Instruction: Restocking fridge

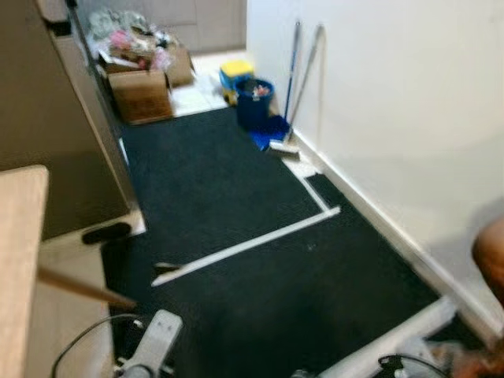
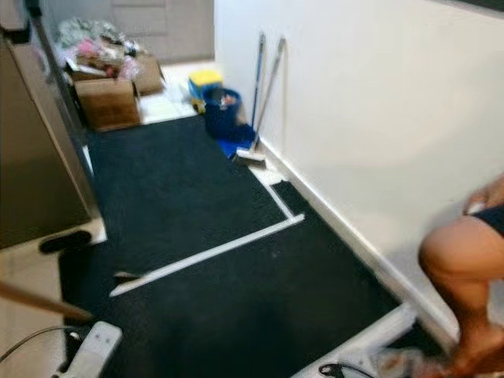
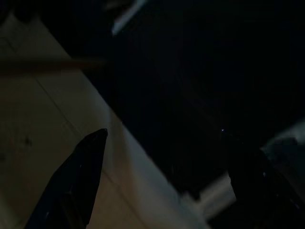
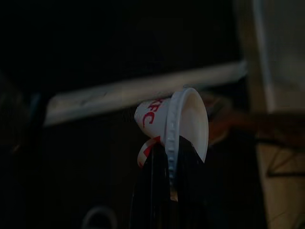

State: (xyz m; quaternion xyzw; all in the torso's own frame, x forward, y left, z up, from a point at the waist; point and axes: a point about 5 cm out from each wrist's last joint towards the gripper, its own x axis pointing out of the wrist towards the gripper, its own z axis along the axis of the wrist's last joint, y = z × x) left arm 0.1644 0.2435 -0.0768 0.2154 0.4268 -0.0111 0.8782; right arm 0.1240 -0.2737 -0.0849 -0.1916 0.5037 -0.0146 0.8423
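Pinched in my right pincer (image 4: 170, 164) is a white KFC cup (image 4: 171, 125) with red lettering and a ridged lid, held sideways above the dark carpet (image 1: 236, 236). My left pincer (image 3: 162, 176) hangs open.

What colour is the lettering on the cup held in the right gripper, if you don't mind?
Red on the white cup, seen best in the right wrist view.

matt black carpet (image 1: 236, 236), cardboard box (image 1: 142, 94), glossy blue plastic bucket (image 1: 253, 98), paper cup (image 4: 162, 124).
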